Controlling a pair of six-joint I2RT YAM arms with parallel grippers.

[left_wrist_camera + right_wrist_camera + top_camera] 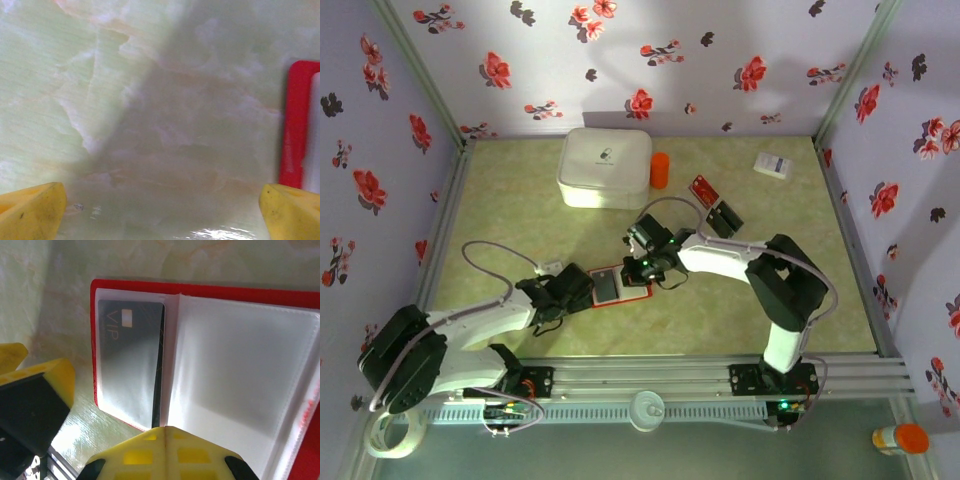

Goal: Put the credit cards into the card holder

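Note:
The red card holder (620, 288) lies open on the table, pale sleeves up (240, 380). A grey VIP card (127, 360) sits in its left pocket. My right gripper (165, 432) hovers over the holder's middle, shut with no card held. In the top view the right gripper's fingers are over the holder's middle. My left gripper (160, 210) is open and low over bare table, with the holder's red edge (296, 125) just to its right. A red card (703, 188) and black cards (724, 217) lie farther back.
A big white rounded box (605, 167) and an orange cylinder (660, 170) stand at the back. A small white box (774, 165) lies at the back right. The left gripper's yellow fingers (35, 385) sit close to the holder's left side.

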